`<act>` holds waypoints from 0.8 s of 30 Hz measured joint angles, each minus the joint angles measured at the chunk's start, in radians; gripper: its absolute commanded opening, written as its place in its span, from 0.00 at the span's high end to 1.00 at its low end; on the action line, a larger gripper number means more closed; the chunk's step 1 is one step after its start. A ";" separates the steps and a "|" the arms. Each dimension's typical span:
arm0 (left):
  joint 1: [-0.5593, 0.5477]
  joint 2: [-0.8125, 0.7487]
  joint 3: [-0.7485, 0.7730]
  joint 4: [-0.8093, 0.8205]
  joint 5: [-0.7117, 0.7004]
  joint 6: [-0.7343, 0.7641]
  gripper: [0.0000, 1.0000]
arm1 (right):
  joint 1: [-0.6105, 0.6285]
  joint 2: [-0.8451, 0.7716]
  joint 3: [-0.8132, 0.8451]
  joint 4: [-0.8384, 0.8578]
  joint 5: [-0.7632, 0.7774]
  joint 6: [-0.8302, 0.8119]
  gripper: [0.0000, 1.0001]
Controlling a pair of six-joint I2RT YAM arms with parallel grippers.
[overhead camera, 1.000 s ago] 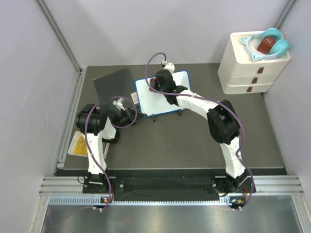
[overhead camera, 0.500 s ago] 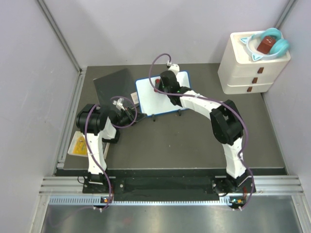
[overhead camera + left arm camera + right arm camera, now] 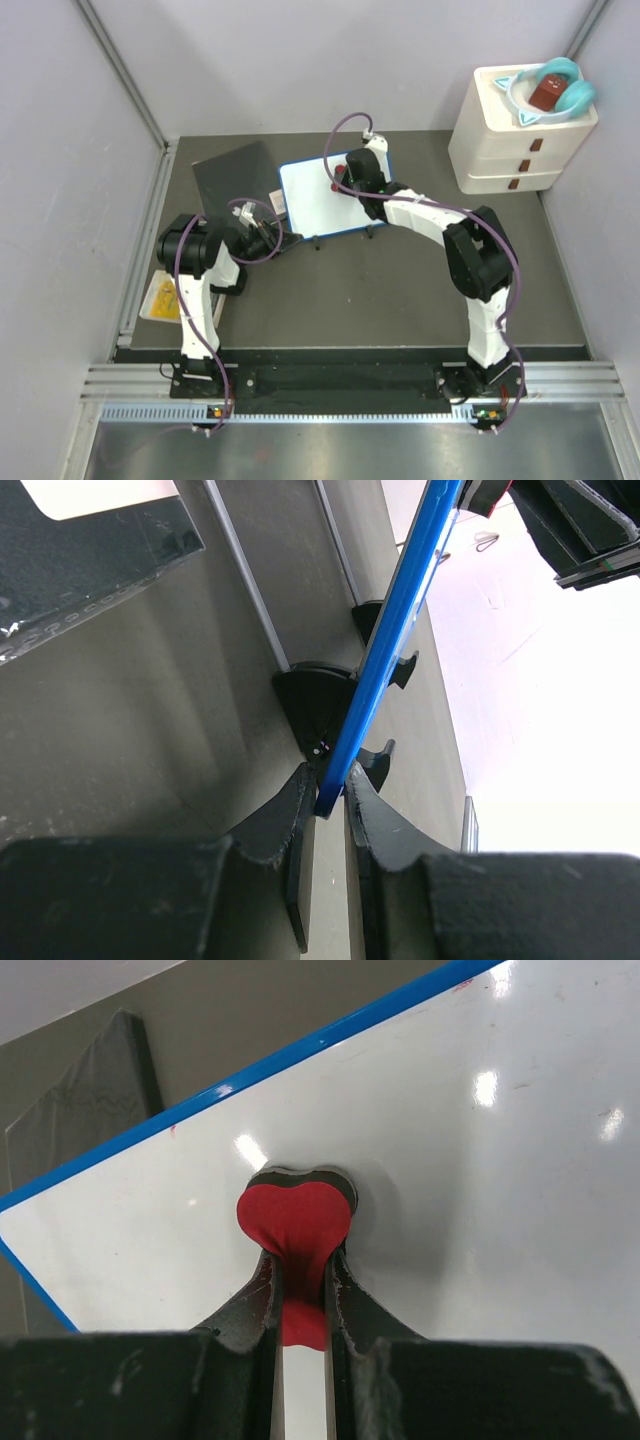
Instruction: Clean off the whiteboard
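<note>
The whiteboard [image 3: 312,200], white with a thin blue rim, stands at the back middle of the table on small black feet [image 3: 312,694]. My left gripper [image 3: 272,236] is shut on the board's near-left blue rim [image 3: 398,630], with the jaws pinching its corner [image 3: 330,792]. My right gripper [image 3: 342,180] is shut on a red heart-shaped eraser [image 3: 295,1218] and presses it flat against the board's white face [image 3: 480,1160] in its upper right part. The face around the eraser looks clean, with only faint red specks near the rim.
A dark grey square sheet [image 3: 235,180] lies left of the board, also in the right wrist view [image 3: 85,1100]. A white drawer unit [image 3: 520,135] with a teal item [image 3: 555,88] on top stands at the back right. A yellow packet [image 3: 163,298] lies at the left edge.
My right gripper has slid the red eraser to the right and slightly down across the board. The left gripper and the board have stayed put.
</note>
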 measured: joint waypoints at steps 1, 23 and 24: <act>0.000 0.000 0.000 0.000 0.000 0.000 1.00 | 0.000 0.000 0.000 -0.001 0.000 0.001 1.00; -0.001 0.000 0.000 0.001 0.000 0.000 1.00 | -0.037 -0.034 -0.053 -0.019 -0.019 0.025 1.00; -0.001 0.000 0.000 0.001 0.000 0.000 1.00 | -0.039 -0.034 -0.050 -0.030 -0.018 0.023 1.00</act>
